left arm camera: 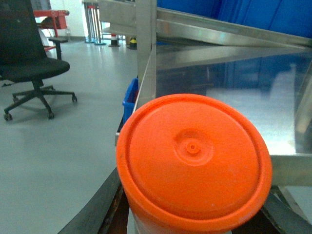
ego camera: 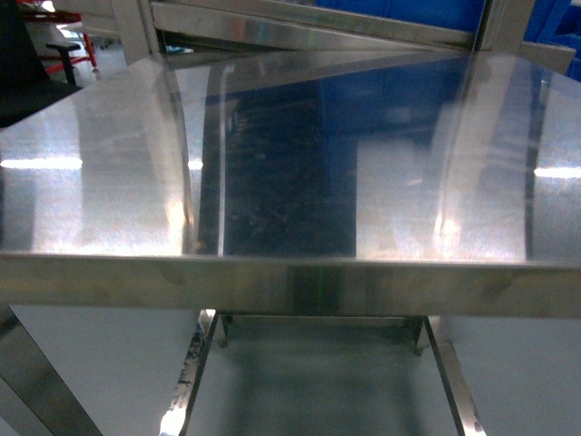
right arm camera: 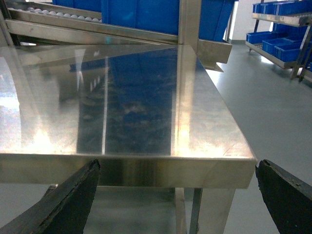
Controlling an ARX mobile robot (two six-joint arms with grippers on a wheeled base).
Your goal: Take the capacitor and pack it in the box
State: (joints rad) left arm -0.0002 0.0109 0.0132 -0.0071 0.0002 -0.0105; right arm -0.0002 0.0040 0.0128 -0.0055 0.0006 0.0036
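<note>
Steel table [ego camera: 272, 182]; blue bins [right arm camera: 141, 14], contents hidden

Tool [right arm camera: 178, 195] fingers [right arm camera: 68, 204] spread, below steel table [right arm camera: 146, 165]; blue bins [right arm camera: 141, 14] beyond.

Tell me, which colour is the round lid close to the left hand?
Orange lid, best seen in the left wrist view.

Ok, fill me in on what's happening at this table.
The left gripper is shut on an orange-lidded cylinder, held low at the front left corner of the steel table. The right gripper is open and holds nothing, facing the table's front edge. No box shows on the table, and the cylinder is not yet packed.
</note>
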